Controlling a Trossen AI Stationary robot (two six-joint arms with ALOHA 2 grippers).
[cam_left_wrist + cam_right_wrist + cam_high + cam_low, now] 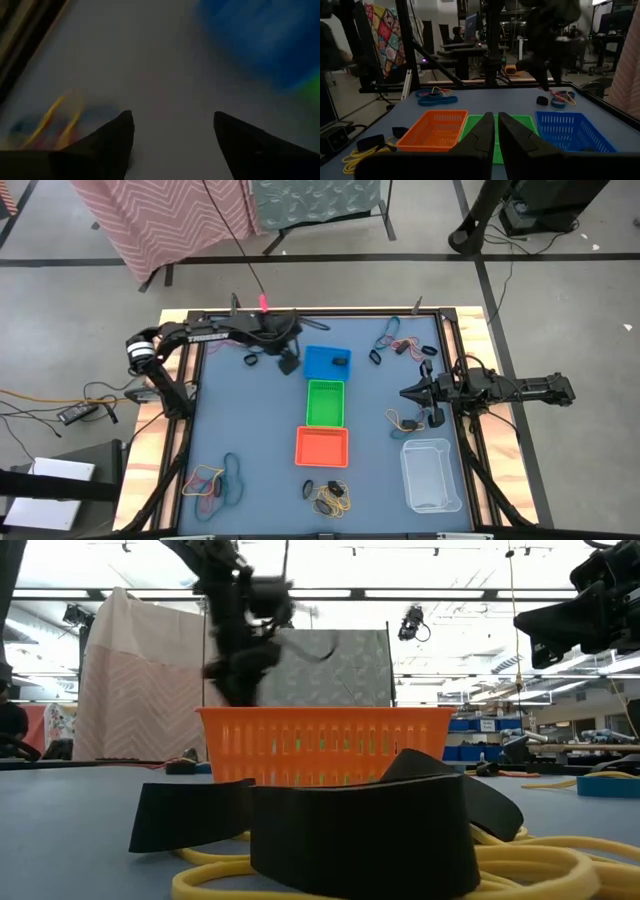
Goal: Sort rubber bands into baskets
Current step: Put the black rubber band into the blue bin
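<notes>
Lying in the blue basket (322, 365), a black band (341, 361) beside the open left pincer (289, 364)

desk top (260, 440): smooth matt blue
desk frame (150, 470): bare wood
baskets (322, 446): perforated plastic
tub (431, 474): clear glossy plastic

The high view looks straight down on the whole table (250, 440), the low view sits level behind the orange basket (322, 745) (shared with the right wrist view), the left wrist view hangs close above the tabletop.
</notes>
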